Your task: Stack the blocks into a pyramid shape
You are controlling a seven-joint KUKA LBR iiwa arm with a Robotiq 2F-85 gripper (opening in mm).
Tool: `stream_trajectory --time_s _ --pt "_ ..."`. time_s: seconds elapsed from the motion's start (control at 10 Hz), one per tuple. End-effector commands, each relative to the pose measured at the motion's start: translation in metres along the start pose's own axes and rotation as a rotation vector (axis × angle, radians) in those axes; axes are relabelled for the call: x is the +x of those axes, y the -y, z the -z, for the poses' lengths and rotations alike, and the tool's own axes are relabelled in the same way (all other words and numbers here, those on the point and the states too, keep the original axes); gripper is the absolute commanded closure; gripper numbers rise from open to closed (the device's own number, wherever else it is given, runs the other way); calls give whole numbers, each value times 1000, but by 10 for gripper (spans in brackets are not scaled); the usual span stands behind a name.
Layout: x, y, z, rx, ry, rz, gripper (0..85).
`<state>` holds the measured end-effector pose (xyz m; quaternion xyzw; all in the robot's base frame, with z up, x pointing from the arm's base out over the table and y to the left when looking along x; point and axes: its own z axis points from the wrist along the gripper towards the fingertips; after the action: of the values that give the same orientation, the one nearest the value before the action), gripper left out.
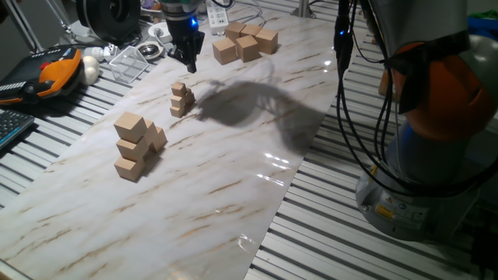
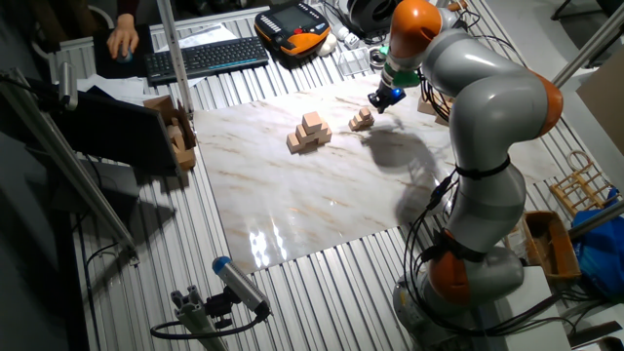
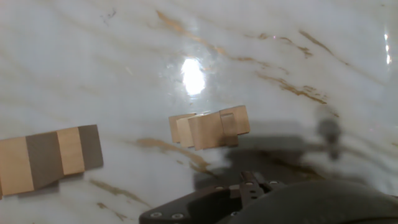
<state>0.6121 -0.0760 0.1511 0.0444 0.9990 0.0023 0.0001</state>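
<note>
**A:** where are the blocks right now?

**B:** mid-bench, already in a small tiered pile, one on top. Claw hangs above and behind it, apart from the pile, nothing visibly in it. Jaws look narrow in one fixed view, but I cannot tell for sure; hand view shows the fingers and tips too.

**A:** handling?

**B:** my read: tiny plain wood cubes, so light, rigid, not fragile. Flat faces give decent friction on the pads. Glossy marble top means they'll likely skate if nudged sideways. The pile will topple easily since each footprint is so small.

**A:** grip point?

**B:** two opposite flat side faces, centred, coming straight down. Only the top cube has all sides free (lower ones sit tight against each other, I can't see gaps in the hand view). Keep fingers clear of neighbours.

**A:** other stuff nearby?

**B:** medium cubes stacked nearer the bench front, well apart from the pile. Large cubes grouped at the far end. Not ours.

**A:** containers?

**B:** one clear plastic tray off the bench edge near the pendant. Contents unreadable at this size; no blocks seen in it.
</note>
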Motion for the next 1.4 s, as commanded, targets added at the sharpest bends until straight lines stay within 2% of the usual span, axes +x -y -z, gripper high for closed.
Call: stream_trajectory --time_s 0.0,0.1,0.2,0.4,0.8,0.9,1.3 --pt "0 0 0 -2 0 1 850" --pt "0 -1 0 -13 -4 -3 850" --pt "2 -4 2 -48 -17 -22 850" --pt "5 -6 3 -44 -23 -25 850" --pt "10 -4 11 -34 -13 -25 850" --pt "10 -5 11 -18 -3 -21 850" --pt "13 -4 13 -5 3 -9 850"
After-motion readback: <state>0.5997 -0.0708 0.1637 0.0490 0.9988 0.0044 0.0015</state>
